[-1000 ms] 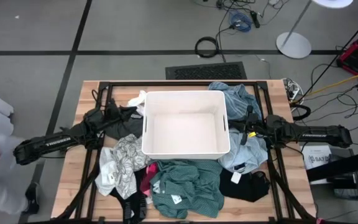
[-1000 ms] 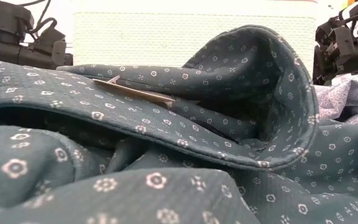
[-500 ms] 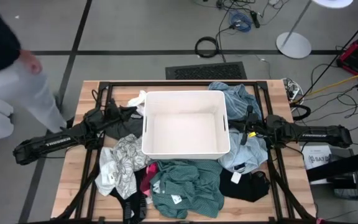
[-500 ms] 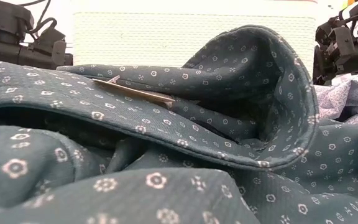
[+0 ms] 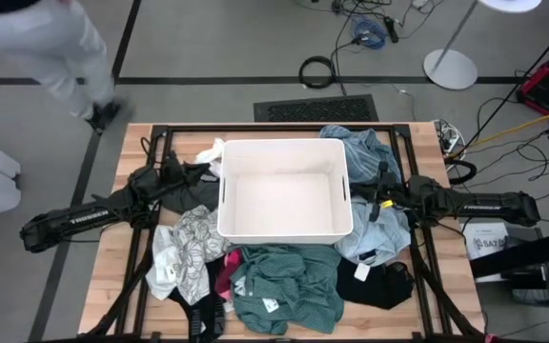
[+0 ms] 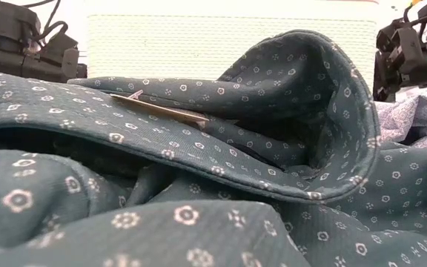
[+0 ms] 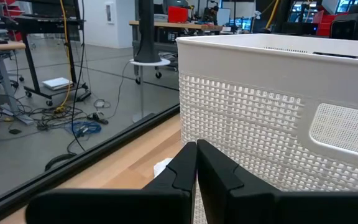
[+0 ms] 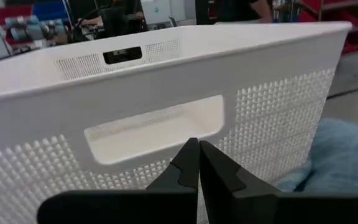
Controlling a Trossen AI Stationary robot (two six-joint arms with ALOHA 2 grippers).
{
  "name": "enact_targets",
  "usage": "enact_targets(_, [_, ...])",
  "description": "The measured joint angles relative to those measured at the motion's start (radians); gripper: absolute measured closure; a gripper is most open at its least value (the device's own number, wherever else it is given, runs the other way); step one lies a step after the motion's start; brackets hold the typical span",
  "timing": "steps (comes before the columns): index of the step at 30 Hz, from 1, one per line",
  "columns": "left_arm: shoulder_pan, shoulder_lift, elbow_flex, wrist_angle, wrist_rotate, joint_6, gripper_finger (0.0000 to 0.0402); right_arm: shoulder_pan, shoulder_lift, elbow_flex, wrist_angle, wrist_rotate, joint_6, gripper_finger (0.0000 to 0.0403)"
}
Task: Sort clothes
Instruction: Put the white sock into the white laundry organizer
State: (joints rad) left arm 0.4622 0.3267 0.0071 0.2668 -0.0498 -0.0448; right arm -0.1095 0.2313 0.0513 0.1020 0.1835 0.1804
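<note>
Two pincers, both pressed together and holding nothing. The left gripper [image 7: 196,163] rests at about nine o'clock of the white rectangular plastic mesh-walled bin [image 5: 284,151], fingertips close to its side wall; the right gripper [image 8: 199,163] sits at three o'clock, aimed at the cut-out handle [image 8: 154,127] in the opposite wall.

Outward from there lie the clothes — a teal-green flower-print garment [image 5: 287,286] at six o'clock of the bin, a white-grey patterned piece [image 5: 185,252] at seven, a black item with white lettering [image 5: 377,281] at five, a darker blue striped garment at one to two, a light blue shirt [image 5: 370,152] at three to four o'clock under the right arm, a sliver of dark red fabric [image 5: 221,276] between the patterned and teal pieces. The bin holds nothing, so sorting seems not yet begun.

Risk, as I judge it: both tips sit so near the light bin that any forward move could shove it over the garments, and closed fingers cannot take cloth without opening first.

Hidden: the low view is almost filled by teal cloth; a person [image 5: 36,38] at eleven o'clock is cut off by the frame; fabric beneath the left arm is dark and hard to identify.
</note>
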Motion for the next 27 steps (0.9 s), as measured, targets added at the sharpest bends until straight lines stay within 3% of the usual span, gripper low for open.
enact_targets(10, [0.0,0.0,0.0,0.001,0.0,0.0,0.0381,0.0,0.001,0.0,0.0,-0.004,0.093,0.0403])
enact_targets(16, [0.0,0.0,0.0,0.029,0.0,0.0,0.0382,0.0,0.001,0.0,0.025,-0.001,0.064,0.0403])
enact_targets(27, [0.0,0.0,0.047,-0.017,-0.118,0.014,0.0381,0.0,0.0,0.0,0.34,0.014,-0.105,0.0403])
